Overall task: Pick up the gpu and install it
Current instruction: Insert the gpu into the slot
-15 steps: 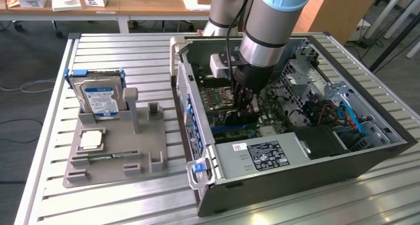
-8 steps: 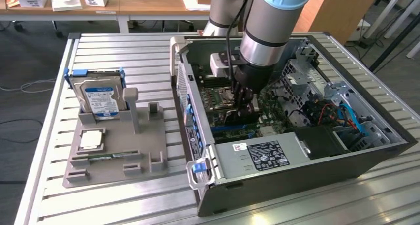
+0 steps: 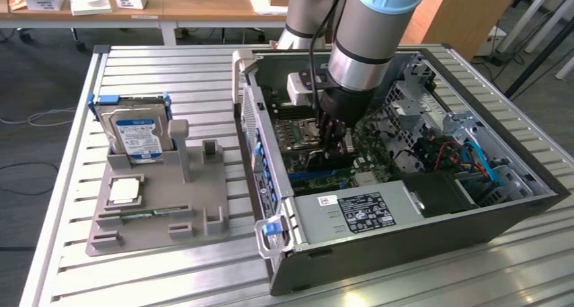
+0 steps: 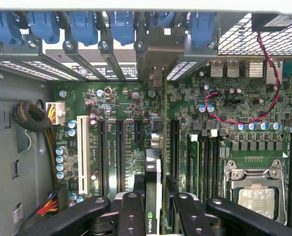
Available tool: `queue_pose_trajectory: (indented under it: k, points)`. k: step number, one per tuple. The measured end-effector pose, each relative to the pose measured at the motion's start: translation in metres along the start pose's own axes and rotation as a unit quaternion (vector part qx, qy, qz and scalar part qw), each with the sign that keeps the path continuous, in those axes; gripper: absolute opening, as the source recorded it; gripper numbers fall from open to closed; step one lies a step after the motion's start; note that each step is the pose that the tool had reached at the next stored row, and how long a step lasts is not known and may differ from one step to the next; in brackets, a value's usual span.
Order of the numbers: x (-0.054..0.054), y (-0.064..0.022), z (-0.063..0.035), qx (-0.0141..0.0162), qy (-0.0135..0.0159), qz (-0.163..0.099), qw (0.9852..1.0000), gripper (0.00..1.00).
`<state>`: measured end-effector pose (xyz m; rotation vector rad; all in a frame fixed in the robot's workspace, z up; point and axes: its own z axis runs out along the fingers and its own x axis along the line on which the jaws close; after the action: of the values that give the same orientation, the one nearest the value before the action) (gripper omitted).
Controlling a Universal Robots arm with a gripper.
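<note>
The gpu (image 4: pixel 153 172) is held edge-on between the black fingers (image 4: pixel 131 214) of the gripper (image 4: pixel 155 216), which are clamped on its two faces (a green logo is seen on the card's edge nearest the camera). The card is carried inside the open computer case (image 3: pixel 502 216), over the green motherboard (image 4: pixel 131 105), and is lined up lengthwise with the row of expansion slots. Whether its lower edge is touching a slot cannot be told. In the exterior view the gripper (image 3: pixel 337 142) is seen sunk into the case beneath the arm (image 3: pixel 363 38), its tips lost among the board's parts.

Several things are crowded close about the card. A white slot (image 4: pixel 85 155) and black slots (image 4: pixel 120 152) are laid on one side of it, with further slots and the metal-framed processor socket (image 4: pixel 256 189) on the other. A red-and-black wire (image 4: pixel 234 118) is looped over the board near the socket. At the case's rear wall the card's far end is faced by a row of blue clips (image 4: pixel 81 24) and slot covers. A sleeved cable bundle (image 4: pixel 32 118) is curled by the case wall, well apart from the card.

On the surface (image 3: pixel 179 72), at the exterior view's left, a grey holder (image 3: pixel 157 223) is placed beside the case. A blue-labelled hard drive (image 3: pixel 134 134) is stood upright in it, and a memory stick (image 3: pixel 148 213) is laid flat in it.
</note>
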<state>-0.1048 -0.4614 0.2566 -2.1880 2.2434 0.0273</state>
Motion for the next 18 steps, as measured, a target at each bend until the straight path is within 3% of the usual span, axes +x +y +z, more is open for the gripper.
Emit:
queue_pose_trajectory:
  k: [18]
  points:
    - [-0.0001,0.0001,0.0012,0.0000,0.0001,0.000,1.0000,0.27]
